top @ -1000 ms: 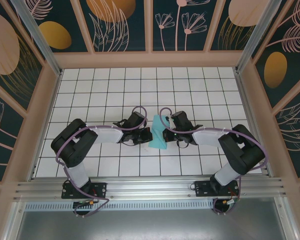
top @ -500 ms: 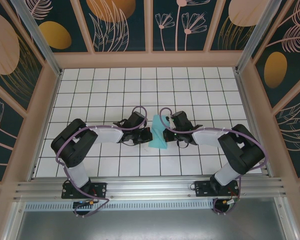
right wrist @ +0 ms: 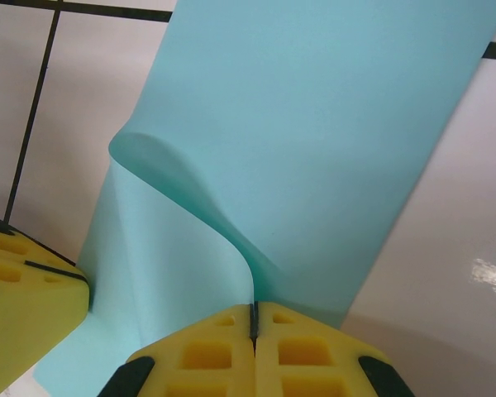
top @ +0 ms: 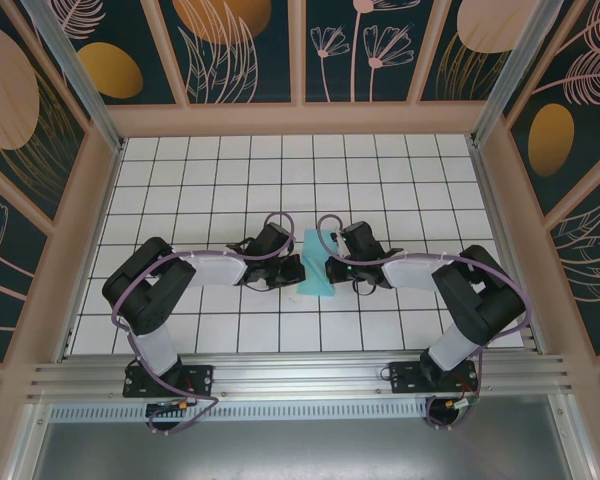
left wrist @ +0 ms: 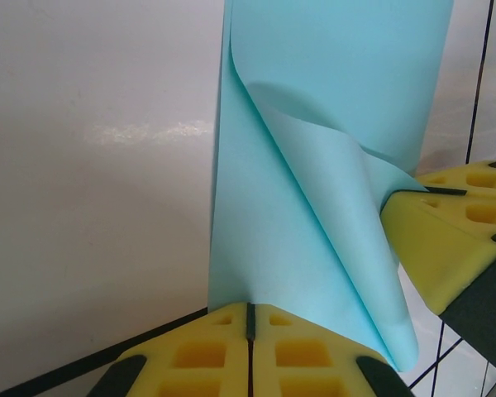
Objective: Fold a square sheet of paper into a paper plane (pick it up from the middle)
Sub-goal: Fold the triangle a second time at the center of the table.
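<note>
Square sheet of paper (top: 316,283), thin, light cyan and partly folded into a narrow strip, is being gripped from both sides at the middle of the white gridded tabletop (top: 220,190).

Left gripper (left wrist: 249,313): its two yellow foam pads (left wrist: 202,356) are pressing flat together, leaving only a dark seam. The near edge of the flat layer of the square sheet of paper is running into that seam, so the left gripper is pinching the paper.

Right gripper (right wrist: 253,314): its jaws are likewise closing fully, and a raised flap of the sheet is feeding down between its pads. From this pinch the flap is curling up and over in a soft, uncreased roll, while the layer beneath is lying flat on the tabletop.

Both grippers are facing each other across the strip, close together, their pad tips near one another without visibly touching.

Outward from the pinch, the black and white left arm (top: 205,268) and right arm (top: 420,270) are reaching inward over the tabletop's near half, each trailing a purple cable (top: 276,218). Dark floral wall panels (top: 240,50) are enclosing the tabletop on three sides.
</note>
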Action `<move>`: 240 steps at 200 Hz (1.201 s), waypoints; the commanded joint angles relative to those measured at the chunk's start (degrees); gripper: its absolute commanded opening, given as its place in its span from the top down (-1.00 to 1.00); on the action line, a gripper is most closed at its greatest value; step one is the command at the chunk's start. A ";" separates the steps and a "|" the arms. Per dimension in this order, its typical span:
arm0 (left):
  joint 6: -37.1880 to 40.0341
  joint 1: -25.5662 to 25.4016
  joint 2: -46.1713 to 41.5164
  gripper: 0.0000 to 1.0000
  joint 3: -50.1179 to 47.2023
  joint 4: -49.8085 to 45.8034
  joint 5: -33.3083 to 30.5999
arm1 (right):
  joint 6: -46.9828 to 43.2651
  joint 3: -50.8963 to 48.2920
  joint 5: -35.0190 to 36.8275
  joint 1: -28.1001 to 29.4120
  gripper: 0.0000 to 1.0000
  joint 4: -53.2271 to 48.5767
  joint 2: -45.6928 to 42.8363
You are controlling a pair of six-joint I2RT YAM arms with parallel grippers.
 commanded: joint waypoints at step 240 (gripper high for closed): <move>-10.83 0.12 6.32 0.63 10.31 7.89 -3.69 | 0.72 0.56 0.50 -0.33 0.98 -1.58 3.15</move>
